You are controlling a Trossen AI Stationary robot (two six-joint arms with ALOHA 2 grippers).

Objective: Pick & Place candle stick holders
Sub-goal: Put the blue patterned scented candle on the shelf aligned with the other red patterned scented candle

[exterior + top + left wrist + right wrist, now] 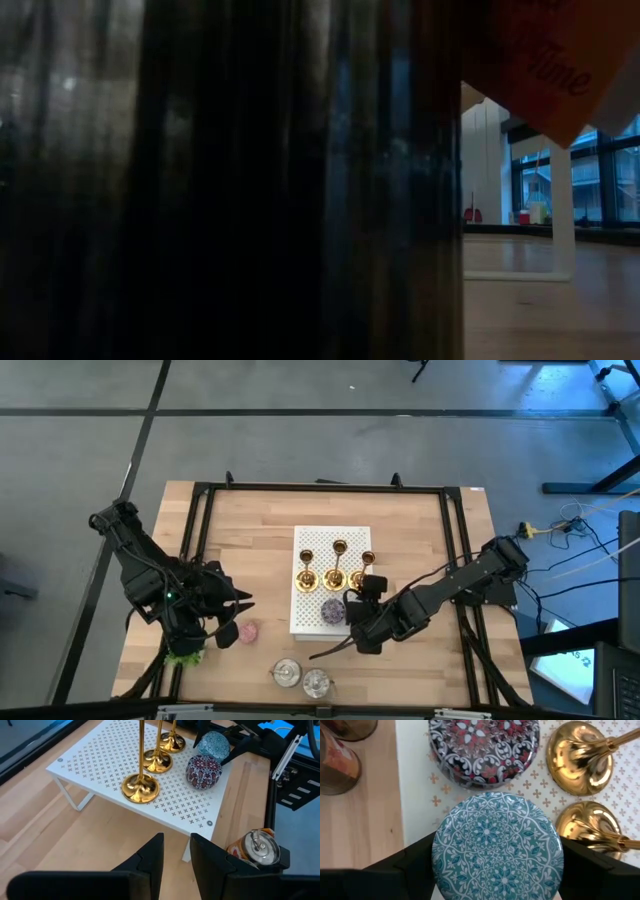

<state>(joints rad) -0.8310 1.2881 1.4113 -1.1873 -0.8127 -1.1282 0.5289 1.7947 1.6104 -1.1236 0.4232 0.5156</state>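
Note:
Three gold candle stick holders stand upright on their round bases in a row on a white perforated stand. A red-patterned round tin lies flat on the stand beside them. My right gripper is over the stand's near right part, shut on a teal-patterned round tin. My left gripper hovers over bare wood left of the stand. A narrow gap shows between its fingers, with nothing in it. My right gripper pinches the teal tin's round side wall between its two fingers, one on each opposite side. The fingers slant down from above, on the table's right. The tin tilts next to the red tin. I cannot tell whether its lower edge touches the stand.
A pink disc lies on the wood near my left gripper. Two squat glass pots stand by the near edge. A black frame runs round the tabletop. Something dark blocks most of the low view.

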